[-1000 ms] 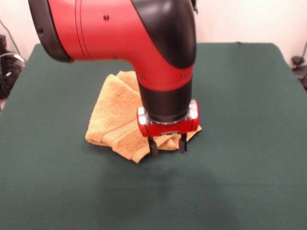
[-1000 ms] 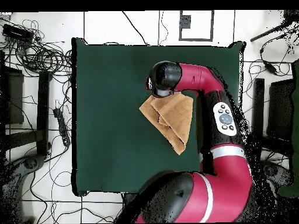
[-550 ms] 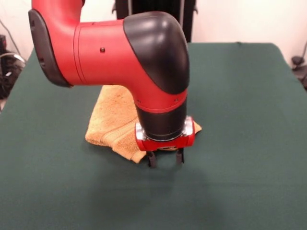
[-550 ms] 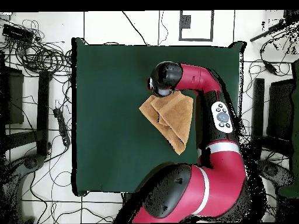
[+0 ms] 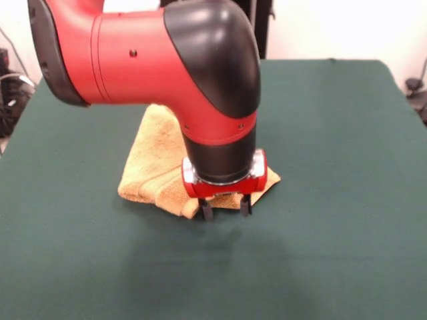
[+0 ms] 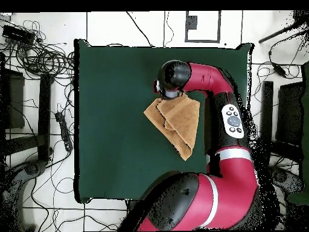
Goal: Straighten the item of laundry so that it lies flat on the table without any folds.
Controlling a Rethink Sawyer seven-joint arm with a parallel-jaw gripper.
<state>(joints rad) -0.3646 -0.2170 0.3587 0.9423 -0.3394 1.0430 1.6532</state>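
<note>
None of the straightening looks finished: the small orange-tan terry-cloth towel (image 5: 157, 170) lies folded over on itself on the large dark green cloth-covered surface (image 5: 333, 200), its layers doubled up into a rough wedge. In the overhead view the towel (image 6: 178, 124) reads as a triangle-like shape with a crease running through it and one corner tapering toward the robot's base, so at least one fold remains, probably more. A flat woven band shows along the towel's near edge in the front view; no white tag can be made out.

Relative to the towel, the red and black arm (image 5: 167, 60) comes down over its near corner, and the pincer (image 5: 225, 209) sits right at that corner's edge, low against the surface. Its two dark fingers stand apart with a gap between them, gripping nothing that can be seen; whether a tip touches the cloth is hidden by the wrist.

As a judgement, the work is at its start: a corner must be taken, the top layer drawn outward away from the towel's middle, then the remaining layers spread until one flat square lies there.
</note>
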